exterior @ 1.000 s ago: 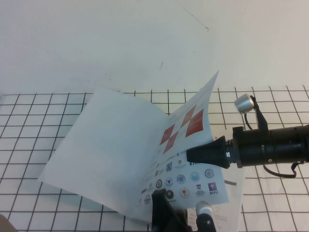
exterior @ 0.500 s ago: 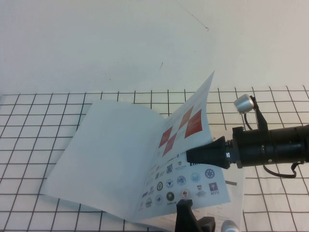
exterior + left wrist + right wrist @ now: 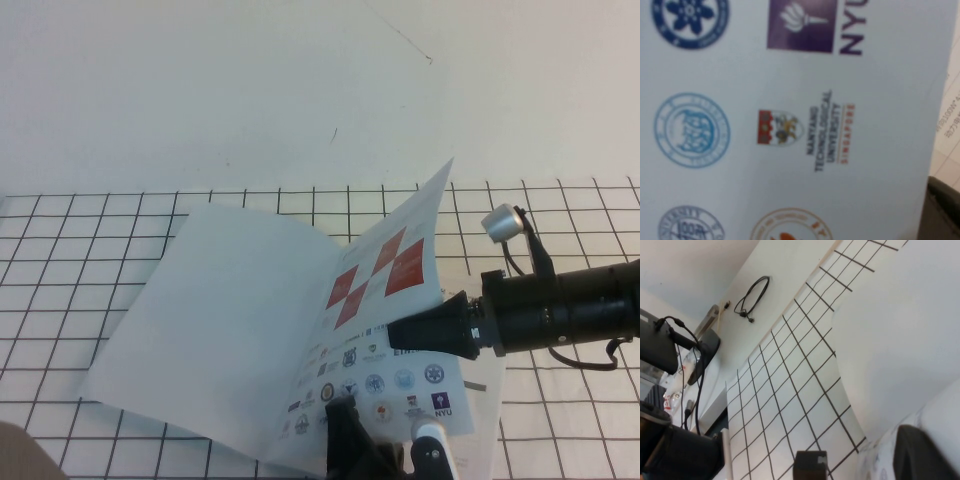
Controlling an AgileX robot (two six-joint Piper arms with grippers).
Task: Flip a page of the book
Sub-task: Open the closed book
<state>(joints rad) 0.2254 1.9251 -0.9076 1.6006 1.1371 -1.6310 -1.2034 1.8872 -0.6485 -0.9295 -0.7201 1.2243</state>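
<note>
The page, a thin glossy white sheet with red squares above logo rows, is stood up tilted over the thin white booklet on the grid-lined tabletop. Right gripper is pressed against its logo face; jaw state cannot be told. Left gripper is at the near bottom edge, likewise untold. Fold runs away from the robot; page must be swept left.

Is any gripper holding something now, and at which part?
The right gripper meets the thin glossy white page on its logo face, just below the red squares; the grip itself is hidden. The left gripper is at its near edge, hold unclear.
</note>
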